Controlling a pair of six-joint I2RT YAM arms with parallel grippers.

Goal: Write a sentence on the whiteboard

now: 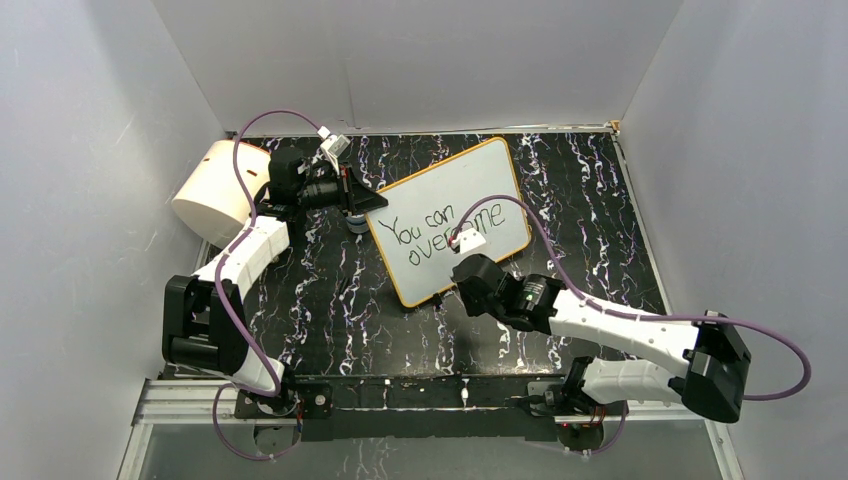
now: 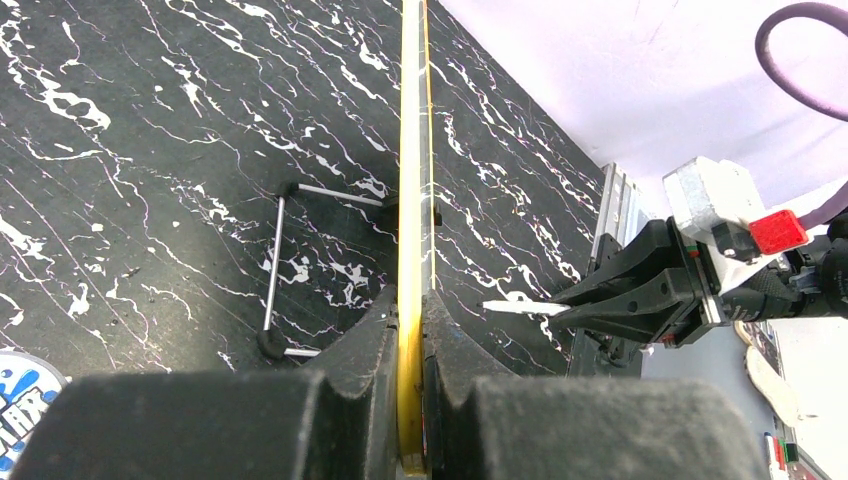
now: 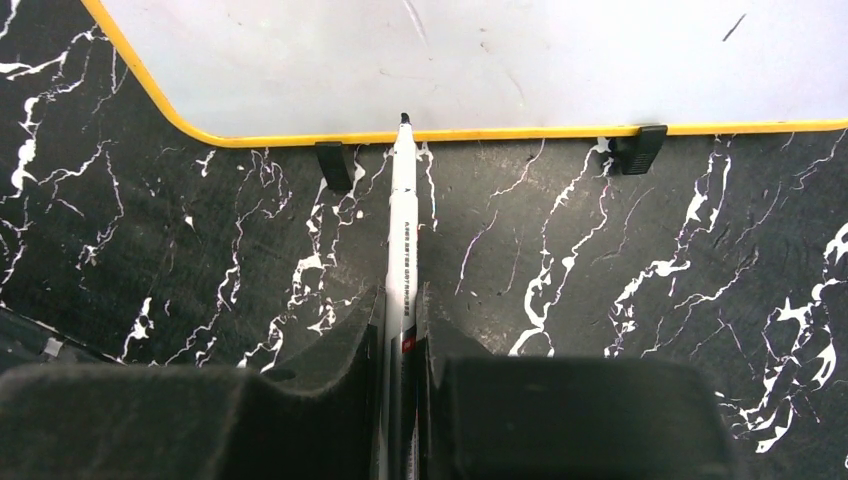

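The whiteboard (image 1: 470,190), white with a yellow rim, stands tilted at the back middle of the table. The sentence (image 1: 425,235) reads "You can" over "overcome" in black; the right arm's white plug covers part of the second line. My left gripper (image 1: 362,205) is shut on the board's left rim (image 2: 412,200), one finger on each side (image 2: 411,330). My right gripper (image 3: 402,320) is shut on a white marker (image 3: 402,220). The marker's black tip lies over the board's lower yellow rim, between two black clip feet (image 3: 333,165). Whether the tip touches cannot be seen.
A big cream cylinder (image 1: 215,195) lies at the back left against the wall. The board's wire stand (image 2: 275,270) rests on the black marbled table (image 1: 330,300) behind it. Grey walls close in three sides. The right gripper (image 2: 630,295) shows in the left wrist view.
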